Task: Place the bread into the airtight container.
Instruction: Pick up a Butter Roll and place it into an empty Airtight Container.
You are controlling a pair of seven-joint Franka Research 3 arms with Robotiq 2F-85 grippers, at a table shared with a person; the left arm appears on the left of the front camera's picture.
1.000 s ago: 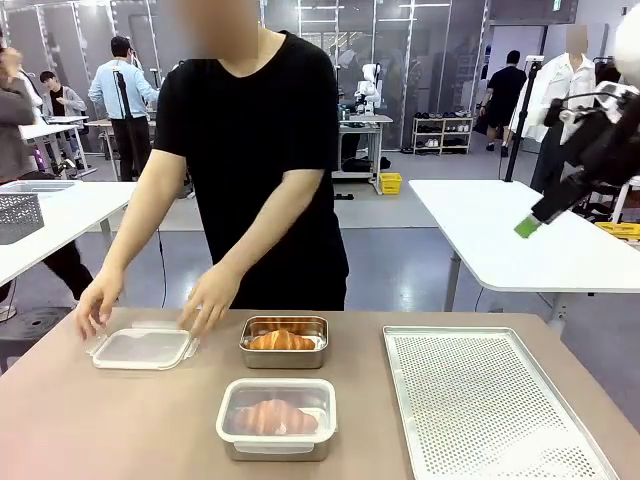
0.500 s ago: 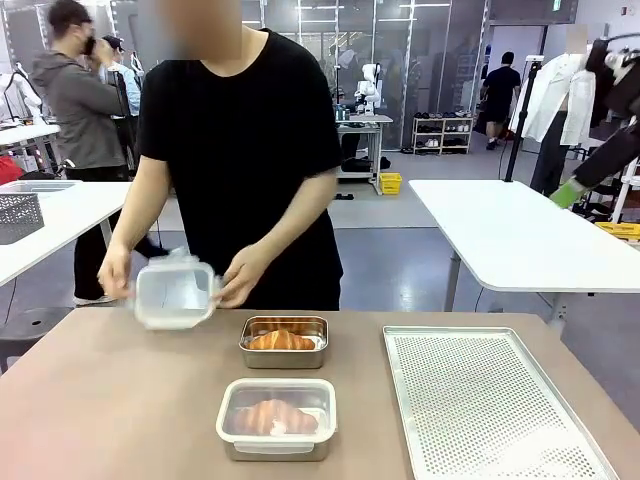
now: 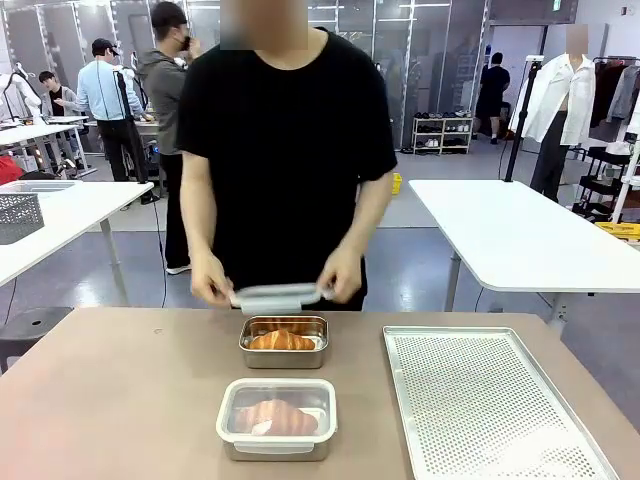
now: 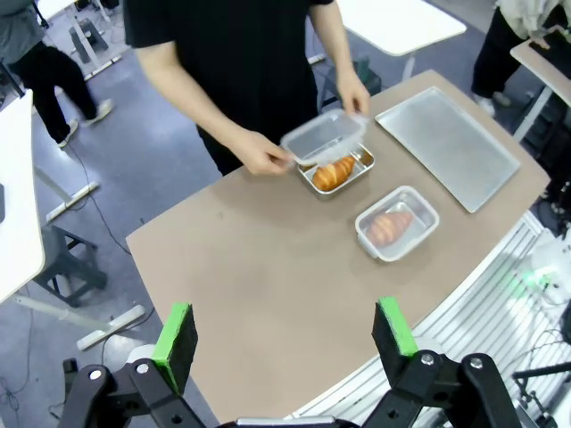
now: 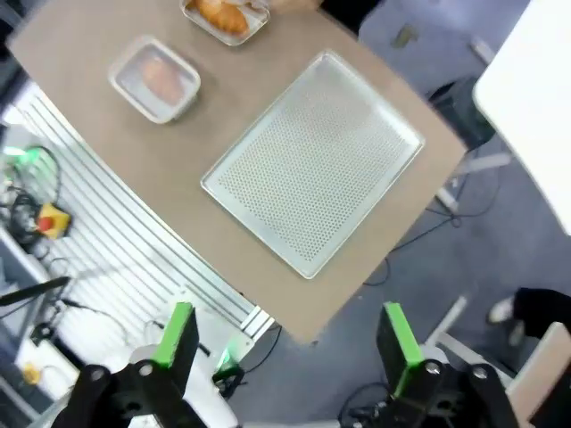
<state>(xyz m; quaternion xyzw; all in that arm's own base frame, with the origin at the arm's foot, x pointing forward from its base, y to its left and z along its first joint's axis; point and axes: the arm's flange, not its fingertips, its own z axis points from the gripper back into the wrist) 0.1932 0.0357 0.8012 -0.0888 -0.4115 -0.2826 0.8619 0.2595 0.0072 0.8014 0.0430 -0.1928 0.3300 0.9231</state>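
Front view: the person's two hands (image 3: 212, 290) hold a clear plastic lid (image 3: 278, 297) by its ends, just above the open steel container (image 3: 284, 343) with a croissant (image 3: 281, 340).

Left wrist view: left gripper (image 4: 284, 332) gapes empty, high above the table (image 4: 250, 294).

Right wrist view: right gripper (image 5: 284, 336) gapes empty, high up, off to the side of the perforated metal tray (image 5: 314, 160).
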